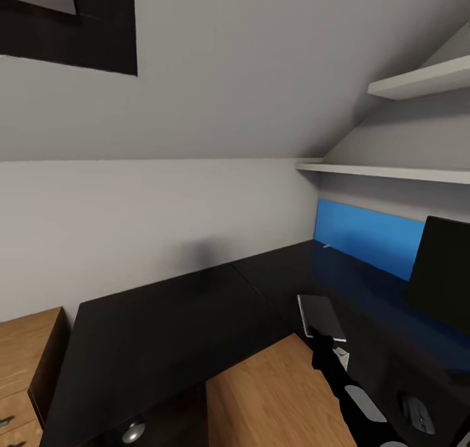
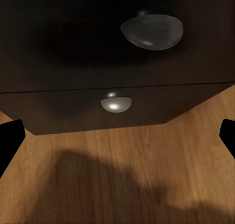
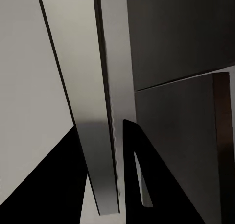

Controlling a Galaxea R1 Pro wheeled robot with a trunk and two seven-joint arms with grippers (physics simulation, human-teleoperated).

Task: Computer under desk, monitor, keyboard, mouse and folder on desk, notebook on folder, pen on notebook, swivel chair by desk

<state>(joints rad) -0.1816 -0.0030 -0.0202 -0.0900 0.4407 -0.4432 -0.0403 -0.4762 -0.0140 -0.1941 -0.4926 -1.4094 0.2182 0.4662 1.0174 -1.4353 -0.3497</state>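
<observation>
Your right claw (image 1: 324,334) is clamped on the notebook (image 1: 320,316) above the counter (image 1: 163,329). Left claw (image 2: 117,136) is apart. Next, I'd judge, find the folder (image 1: 365,235) and stack it there.

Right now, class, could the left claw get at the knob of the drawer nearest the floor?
Probably yes: the left claw is open, facing that silver knob, with nothing between them.
</observation>
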